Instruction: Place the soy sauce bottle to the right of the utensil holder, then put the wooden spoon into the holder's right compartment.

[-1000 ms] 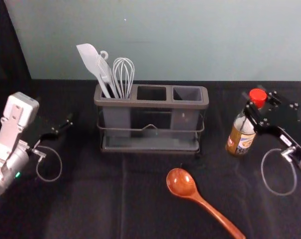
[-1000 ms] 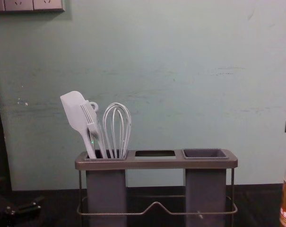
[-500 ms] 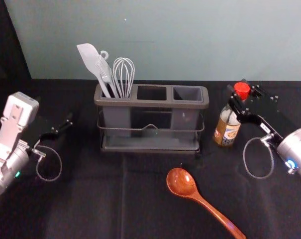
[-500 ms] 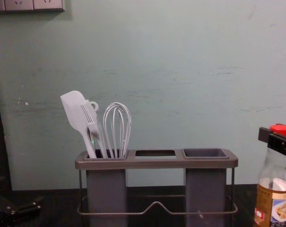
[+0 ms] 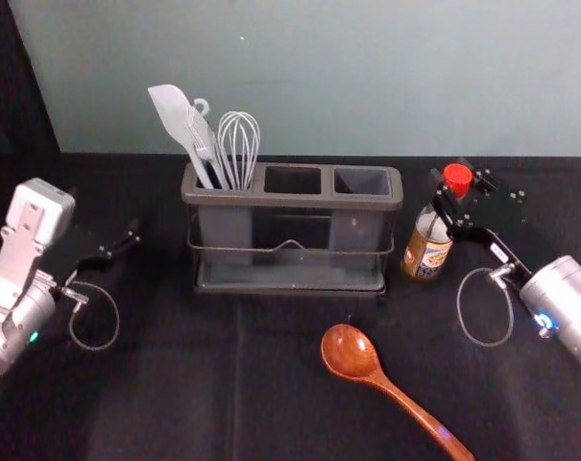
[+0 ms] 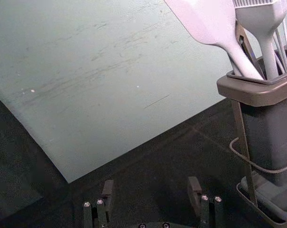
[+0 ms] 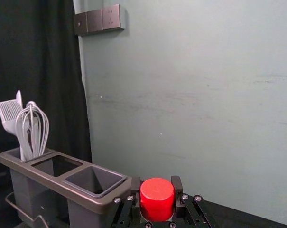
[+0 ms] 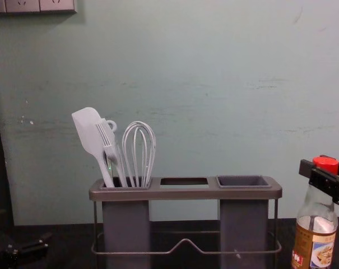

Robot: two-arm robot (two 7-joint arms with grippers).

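Soy sauce bottle [image 5: 427, 254] | cap [image 5: 457, 176] between gripping jaws | right gripper [image 5: 452, 183] right of holder [image 5: 290, 201] | left gripper [image 5: 108, 213] left of holder, jaws apart

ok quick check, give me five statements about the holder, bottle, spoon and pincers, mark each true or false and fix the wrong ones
1. The wooden spoon lies on the table in front of the utensil holder. True.
2. The right compartment is packed with utensils. False: it is empty; the spatula and whisk stand in the left compartment.
3. The right pincer grips the soy sauce bottle near its top. True.
4. The bottle is on the holder's left side. False: it is on the right side.
5. The left pincer is clamped on something. False: it is open and holds nothing.
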